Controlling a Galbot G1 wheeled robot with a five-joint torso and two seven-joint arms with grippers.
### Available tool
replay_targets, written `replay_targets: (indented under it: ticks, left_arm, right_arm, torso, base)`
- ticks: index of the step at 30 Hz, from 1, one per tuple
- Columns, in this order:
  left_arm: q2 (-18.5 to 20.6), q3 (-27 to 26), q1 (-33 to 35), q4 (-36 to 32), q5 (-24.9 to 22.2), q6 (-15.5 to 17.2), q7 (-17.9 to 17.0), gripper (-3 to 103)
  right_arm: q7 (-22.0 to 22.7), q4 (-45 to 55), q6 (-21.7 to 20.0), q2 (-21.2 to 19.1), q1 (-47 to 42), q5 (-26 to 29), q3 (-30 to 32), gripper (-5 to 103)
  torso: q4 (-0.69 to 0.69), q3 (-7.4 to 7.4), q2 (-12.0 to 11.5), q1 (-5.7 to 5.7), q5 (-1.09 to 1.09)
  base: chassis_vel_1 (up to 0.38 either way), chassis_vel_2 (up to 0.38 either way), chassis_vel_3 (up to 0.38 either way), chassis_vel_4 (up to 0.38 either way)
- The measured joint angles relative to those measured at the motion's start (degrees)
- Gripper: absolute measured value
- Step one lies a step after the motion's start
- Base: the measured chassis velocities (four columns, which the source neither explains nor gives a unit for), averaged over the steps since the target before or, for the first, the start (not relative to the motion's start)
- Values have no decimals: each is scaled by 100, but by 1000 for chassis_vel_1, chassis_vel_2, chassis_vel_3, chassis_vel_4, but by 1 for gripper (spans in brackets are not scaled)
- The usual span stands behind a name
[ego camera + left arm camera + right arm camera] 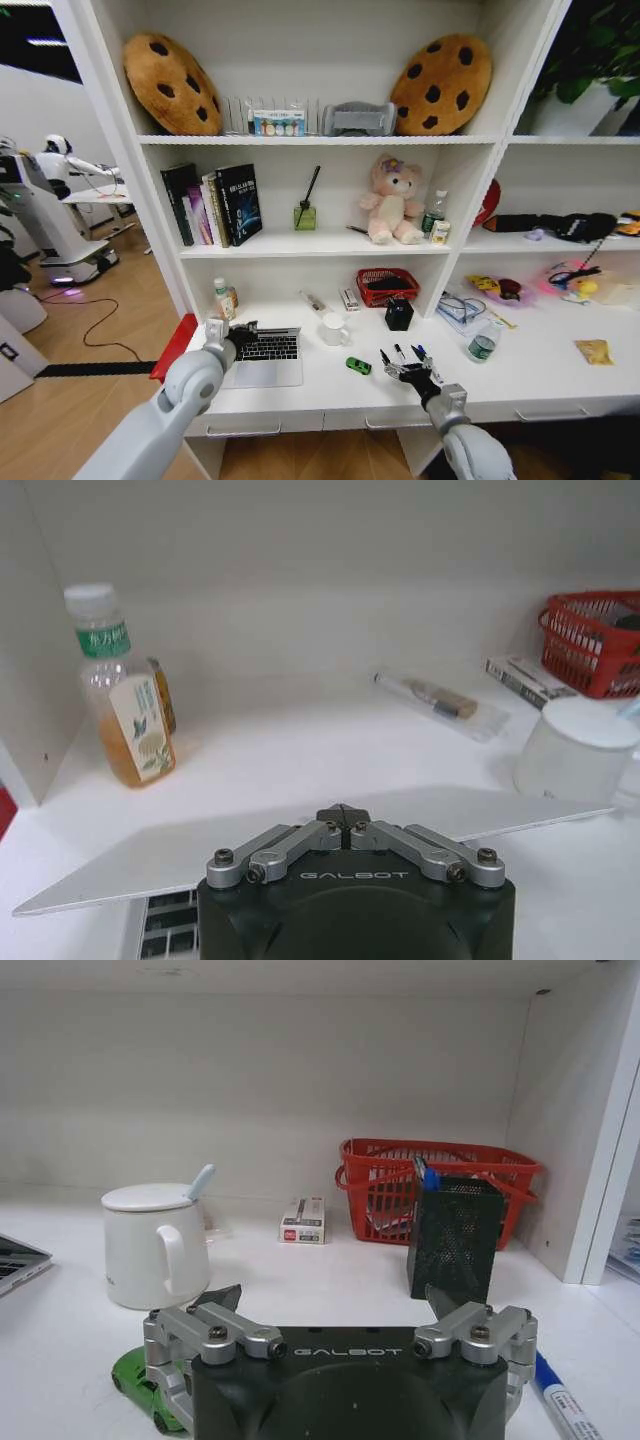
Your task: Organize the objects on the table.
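White desk (520, 385) holds the half-open laptop (268, 357), its lid pushed down by the left gripper (243, 335), so closing it seems next, while the right gripper (415, 372) hangs wide open by the pens (402, 353).

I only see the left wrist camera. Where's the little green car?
Observer: The green car sits on the white desk, between the laptop and the right pincer.
Operator: Is that pincer open?
Observer: Yes, open, low near the desk's front edge, with the pens just beyond it.
Operator: Is there a pen pot?
Observer: A black mesh holder stands in front of the red basket.
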Motion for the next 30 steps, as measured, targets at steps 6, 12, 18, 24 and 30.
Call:
replay_targets:
  ticks: [6, 12, 18, 24, 30]
  left_arm:
    - [-260, -118, 788, 135, 571, -86, 243, 0]
    - [-826, -884, 799, 1005, 2782, -2529, 2096, 2]
    - [-1149, -1644, 1522, 713, 3032, -3501, 2228, 29]
    - [-1673, -2587, 2814, -68, 3479, -4059, 2681, 50]
    - [-2636, -3426, 4203, -945, 3350, -4418, 3098, 73]
  right_arm:
    - [-6, -56, 61, 11, 54, -73, -175, 100]
    - [9, 145, 59, -13, 115, -75, -297, 100]
    - [110, 777, -241, -102, -63, 17, -320, 100]
    - [285, 1455, -312, -117, -538, 169, -53, 100]
    - [415, 1827, -364, -205, -766, 270, 19, 100]
  torso:
    - [1, 0, 0, 0, -1]
    - [-1, 0, 0, 0, -2]
    - [3, 1, 0, 1, 1]
    - [-2, 0, 0, -1, 0]
    - [1, -1, 1, -1, 1]
  base:
    - [0, 0, 0, 0]
    - [0, 0, 0, 0]
    - [0, 0, 0, 0]
    - [0, 0, 0, 0]
    - [0, 0, 0, 0]
